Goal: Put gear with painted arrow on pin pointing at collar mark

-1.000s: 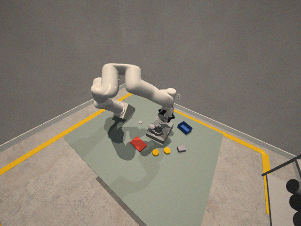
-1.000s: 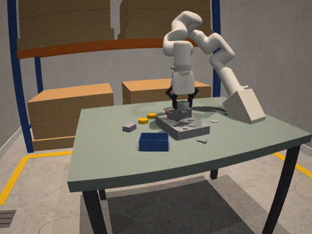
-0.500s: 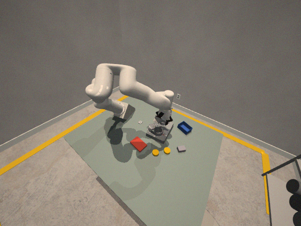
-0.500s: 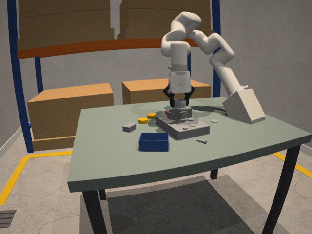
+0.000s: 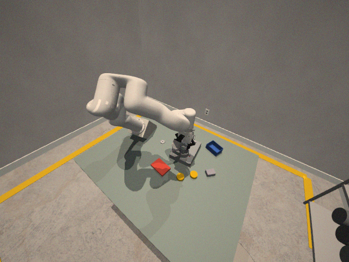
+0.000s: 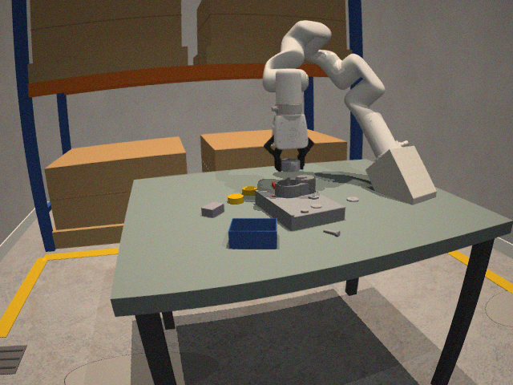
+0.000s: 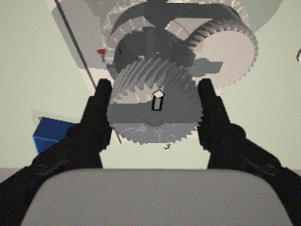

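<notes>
My gripper [image 7: 154, 92] is shut on the loose grey gear [image 7: 152, 108], which has a white painted arrow [image 7: 158, 100] on its top face. In the exterior view the gear [image 6: 289, 164] hangs in the fingers above the grey timing case [image 6: 300, 204]. The case carries a raised grey collar [image 6: 294, 186] with a small red mark [image 6: 273, 184] at its left. In the wrist view the collar [image 7: 150, 47] and the red mark [image 7: 101, 51] lie beyond the held gear. A fixed larger gear [image 7: 226, 47] sits to the right. The held gear hides the pin.
A blue bin [image 6: 252, 233] stands in front of the case. Two yellow discs [image 6: 235, 198] [image 6: 248, 190] and a grey block [image 6: 212, 208] lie to its left. A bolt [image 6: 331, 232] and a washer [image 6: 352, 199] lie near the case. A red plate [image 5: 160, 166] lies on the table.
</notes>
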Robot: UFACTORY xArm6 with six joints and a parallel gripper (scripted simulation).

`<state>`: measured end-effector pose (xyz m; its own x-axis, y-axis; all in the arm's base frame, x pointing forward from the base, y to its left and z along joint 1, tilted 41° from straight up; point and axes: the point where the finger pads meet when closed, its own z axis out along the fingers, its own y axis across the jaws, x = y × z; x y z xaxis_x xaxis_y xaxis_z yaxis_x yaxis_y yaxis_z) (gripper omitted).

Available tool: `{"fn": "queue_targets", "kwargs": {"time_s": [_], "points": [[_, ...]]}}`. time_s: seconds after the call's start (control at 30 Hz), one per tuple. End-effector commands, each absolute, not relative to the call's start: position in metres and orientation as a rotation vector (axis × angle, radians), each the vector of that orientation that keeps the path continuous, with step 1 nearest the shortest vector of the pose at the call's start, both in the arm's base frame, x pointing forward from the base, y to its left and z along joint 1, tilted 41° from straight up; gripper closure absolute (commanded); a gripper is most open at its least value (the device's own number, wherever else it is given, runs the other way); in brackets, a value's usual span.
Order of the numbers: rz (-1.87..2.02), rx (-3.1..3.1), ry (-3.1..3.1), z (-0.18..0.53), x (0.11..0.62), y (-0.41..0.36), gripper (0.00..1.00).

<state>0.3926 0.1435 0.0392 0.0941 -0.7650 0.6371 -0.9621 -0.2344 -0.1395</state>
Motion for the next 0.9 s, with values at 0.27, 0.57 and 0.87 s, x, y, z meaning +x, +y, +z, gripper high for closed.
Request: {"fn": "queue_targets", "kwargs": {"time_s": [0.27, 0.57, 0.87], "points": [[0.868, 2.104, -1.646, 0.0415, 0.3940, 0.1443, 1.00], [0.844, 2.151, -1.558, 0.0420, 0.3943, 0.1442, 1.00], [0.801, 2.225, -1.399, 0.0420, 0.3943, 0.1442, 1.00]]}}
